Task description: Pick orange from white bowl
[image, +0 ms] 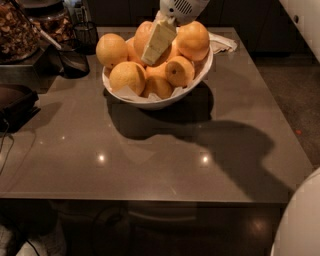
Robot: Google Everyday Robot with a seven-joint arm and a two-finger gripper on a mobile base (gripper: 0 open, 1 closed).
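The gripper (159,41) is held amid the white bowl's (155,102) pile; the orange (193,40) beside it is unlifted; its grip cannot be told.

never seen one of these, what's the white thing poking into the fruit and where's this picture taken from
One picture, looking down on a grey table; where the camera sits is unknown. The white thing at the top is the robot's arm; its cream tip is the end effector, the grasping part. It reaches down among the oranges piled in a white bowl. Whether it holds one cannot be told. The white curve at bottom right is likely the robot's body.
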